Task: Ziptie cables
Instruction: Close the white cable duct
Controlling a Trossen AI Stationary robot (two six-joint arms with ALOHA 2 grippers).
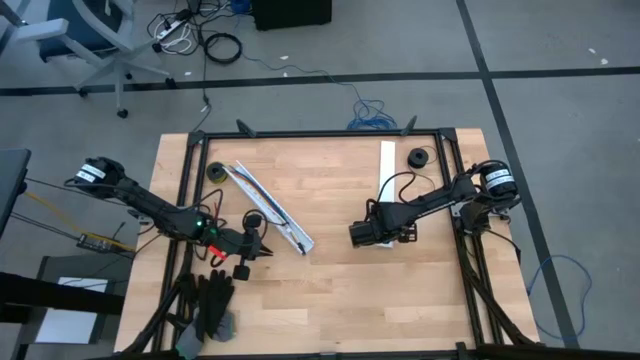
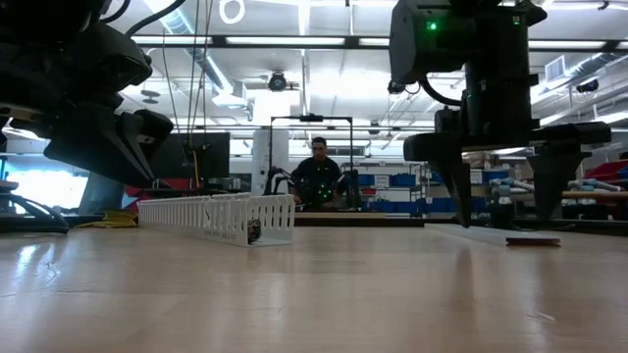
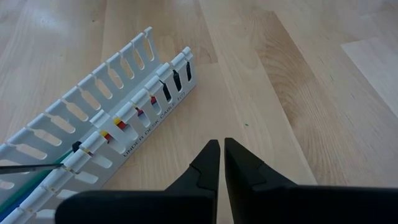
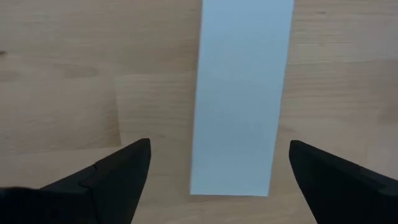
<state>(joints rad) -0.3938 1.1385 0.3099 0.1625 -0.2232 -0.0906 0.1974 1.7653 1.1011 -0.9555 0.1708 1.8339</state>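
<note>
- On the wooden table (image 1: 330, 290), toward its left half, a long white slotted cable channel (image 1: 272, 208) lies on a diagonal; the low view shows it standing open-topped, its slotted wall (image 2: 218, 217) facing the camera.
- Cables (image 3: 28, 182): thin coloured wires, green and blue most plainly, lie lengthwise inside the channel; small red and yellow bits show through the slots nearer its end. Printed lettering runs along the channel's outer wall, too small to read in full.
- Left gripper (image 1: 262, 247): just beside the channel's near end, low over the table, fingers pressed together with only a hairline between the tips; nothing held. Left wrist view shows the two dark fingers (image 3: 205, 168) pointing past the channel end at bare wood.
- Right gripper (image 1: 358, 234): on the table's right half, well apart from the channel, fingers spread wide, nothing between them. Right wrist view shows the fingers (image 4: 124, 165) flanking the end of a flat white strip (image 4: 239, 93) that lies on the wood; tips are clear of it.
- White strip (image 1: 387, 165) runs toward the table's far edge; a small black round object (image 1: 417, 157) sits just beside its far end.
- Near front-left corner of table: a dark glove-like heap (image 1: 212, 305).
- Low view, room behind: a person (image 2: 319, 175) seated, facing the table.
</note>
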